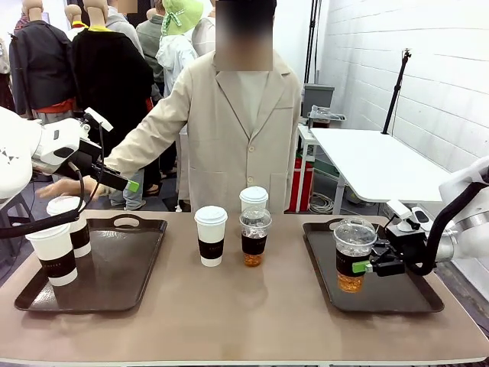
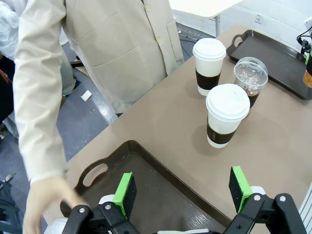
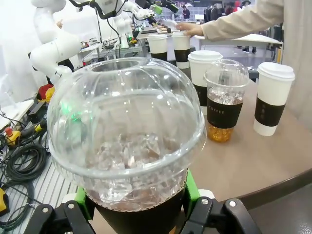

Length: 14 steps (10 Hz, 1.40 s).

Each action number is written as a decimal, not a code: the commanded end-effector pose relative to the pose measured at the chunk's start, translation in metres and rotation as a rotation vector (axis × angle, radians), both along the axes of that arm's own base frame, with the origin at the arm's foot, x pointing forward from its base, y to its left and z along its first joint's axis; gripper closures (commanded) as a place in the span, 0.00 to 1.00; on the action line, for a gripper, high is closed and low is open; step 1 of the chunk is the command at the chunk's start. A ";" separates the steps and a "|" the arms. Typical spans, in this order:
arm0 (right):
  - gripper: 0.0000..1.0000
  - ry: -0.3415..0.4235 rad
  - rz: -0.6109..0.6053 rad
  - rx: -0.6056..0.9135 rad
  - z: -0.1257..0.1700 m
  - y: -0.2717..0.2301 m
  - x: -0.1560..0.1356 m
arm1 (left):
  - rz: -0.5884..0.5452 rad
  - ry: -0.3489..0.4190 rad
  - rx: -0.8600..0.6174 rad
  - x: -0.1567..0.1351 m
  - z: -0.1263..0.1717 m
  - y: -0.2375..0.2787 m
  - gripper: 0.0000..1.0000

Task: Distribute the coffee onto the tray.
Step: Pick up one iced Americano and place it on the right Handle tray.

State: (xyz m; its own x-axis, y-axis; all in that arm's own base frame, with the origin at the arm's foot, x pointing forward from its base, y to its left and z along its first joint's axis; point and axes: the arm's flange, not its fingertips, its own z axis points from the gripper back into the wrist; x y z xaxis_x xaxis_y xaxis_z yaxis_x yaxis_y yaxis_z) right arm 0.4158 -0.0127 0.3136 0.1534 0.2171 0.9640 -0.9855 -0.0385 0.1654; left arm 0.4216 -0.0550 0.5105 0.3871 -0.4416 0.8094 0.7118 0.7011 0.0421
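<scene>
Jaws of the right gripper (image 1: pixel 367 267) are clamped on a clear cup (image 1: pixel 354 243) in the front view, gripping it at its dark sleeve. The cup is upright over the right tray (image 1: pixel 412 294); whether its base touches the tray I cannot tell. The left gripper (image 1: pixel 122 180) hangs raised above the far edge of the left tray (image 1: pixel 114 275), where two white cups (image 1: pixel 55 256) stand near the left side. The person's hand (image 1: pixel 65 186) is just behind them. On the table (image 1: pixel 252 321) between the trays stand a white cup (image 1: pixel 210 235), a second clear cup (image 1: pixel 254 238) with amber liquid, and another white cup (image 1: pixel 254 197) right behind it.

From the left wrist, the left gripper (image 2: pixel 183 191) has its jaws apart, nothing between them, above the left tray (image 2: pixel 165 195). The hand (image 2: pixel 46 202) is blurred near the tray's handle. Farther off on the table (image 2: pixel 161 122) are two white cups (image 2: pixel 226 114) and the second clear cup (image 2: pixel 251 78), with the right tray (image 2: pixel 273 48) beyond.

From the right wrist, the right gripper (image 3: pixel 136 209) grips the clear cup (image 3: pixel 126 126) between its green pads (image 3: pixel 191 187), ice showing under the lid. Beyond, on the table (image 3: pixel 243 161), the second clear cup (image 3: pixel 224 105) stands between two white cups (image 3: pixel 273 97). Two more (image 3: pixel 158 46) stand farther off, the hand (image 3: pixel 187 30) just beside them.
</scene>
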 end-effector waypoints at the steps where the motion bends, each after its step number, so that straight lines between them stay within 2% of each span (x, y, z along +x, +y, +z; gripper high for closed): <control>1: 0.18 -0.002 0.027 0.003 -0.007 0.002 0.005 | -0.001 0.005 -0.004 0.000 -0.001 0.001 0.00; 5: 0.18 -0.035 0.030 0.025 -0.033 -0.017 0.018 | -0.001 0.005 -0.004 0.000 -0.001 0.001 0.00; 10: 0.18 -0.098 0.049 0.004 -0.057 -0.028 0.018 | -0.001 0.005 -0.004 0.000 -0.001 0.001 0.00; 14: 0.18 -0.104 0.058 -0.004 -0.071 -0.031 0.017 | -0.001 0.005 -0.004 0.000 -0.001 0.001 0.00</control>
State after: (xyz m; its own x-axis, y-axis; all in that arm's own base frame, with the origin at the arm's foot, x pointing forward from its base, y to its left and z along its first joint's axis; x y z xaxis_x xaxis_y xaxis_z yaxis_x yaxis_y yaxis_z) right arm 0.4311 -0.0377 0.2483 0.0605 0.2200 0.9736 -0.9940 -0.0755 0.0788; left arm 0.4216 -0.0550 0.5105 0.3872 -0.4417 0.8093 0.7118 0.7011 0.0421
